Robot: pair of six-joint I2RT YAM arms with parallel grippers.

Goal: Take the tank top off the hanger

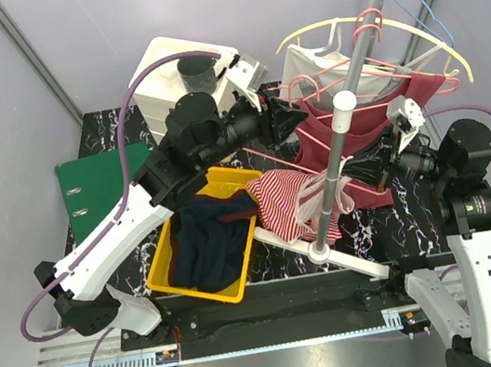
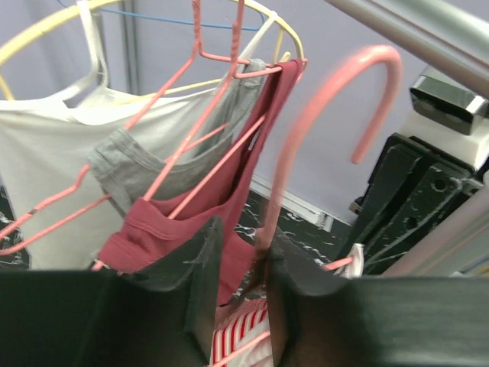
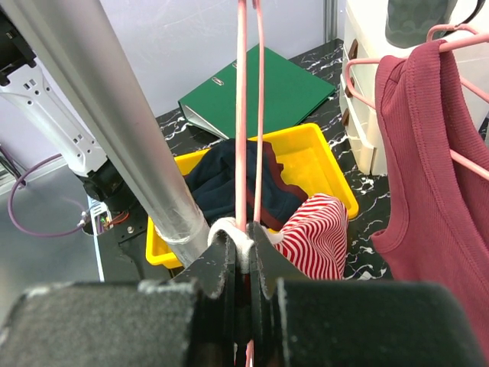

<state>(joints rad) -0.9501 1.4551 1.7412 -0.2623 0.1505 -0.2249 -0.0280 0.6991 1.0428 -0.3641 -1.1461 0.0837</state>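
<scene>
Right claw [image 3: 243,246] clamps pink hanger [image 3: 241,115]; left claw [image 2: 243,252] half-open.

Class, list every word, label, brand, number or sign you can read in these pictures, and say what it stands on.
None readable.
Green binder, yellow bin, white cabinet, red tank top and striped top show no print.
Small board at the near table edge: any marking too small to read.
</scene>
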